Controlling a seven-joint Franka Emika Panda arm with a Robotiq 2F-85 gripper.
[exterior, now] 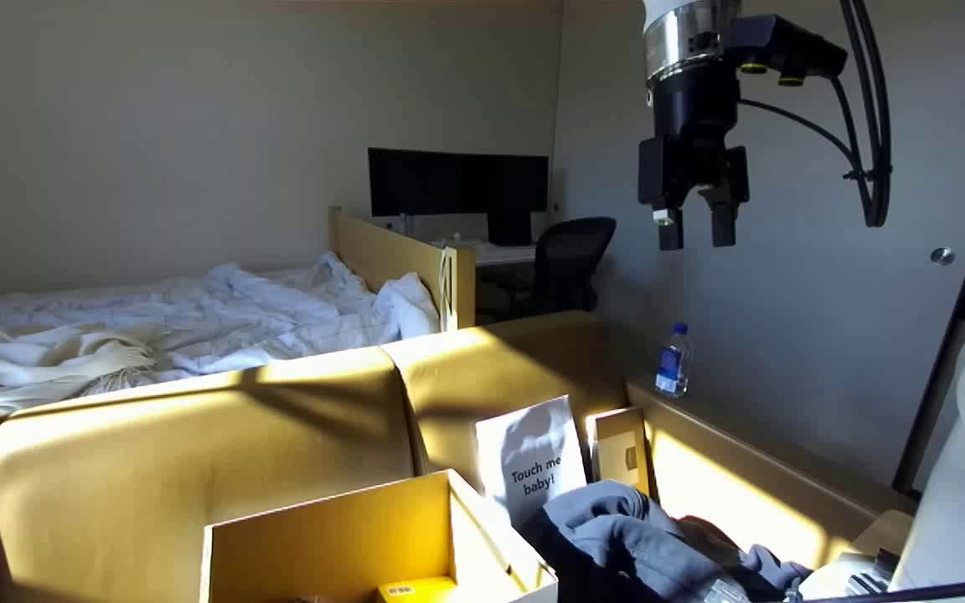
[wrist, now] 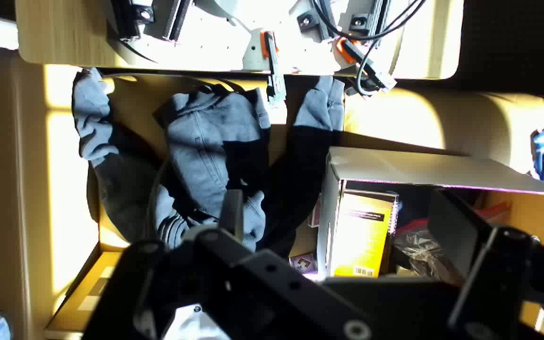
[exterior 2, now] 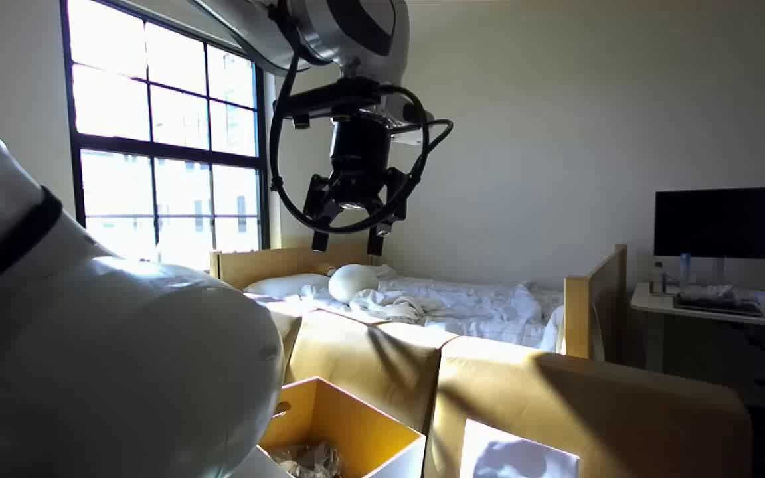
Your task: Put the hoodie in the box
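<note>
Tan sofa (exterior: 198, 444) was lit in patches; rumpled bed (exterior: 273, 318) was seen behind, w/ wall (exterior: 198, 134) in bkgd; blk-framed window (exterior 2: 176, 113) was brightly lit.

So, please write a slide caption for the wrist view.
Open fingers above a blue-grey hoodie on a sofa, beside an open box.
</note>
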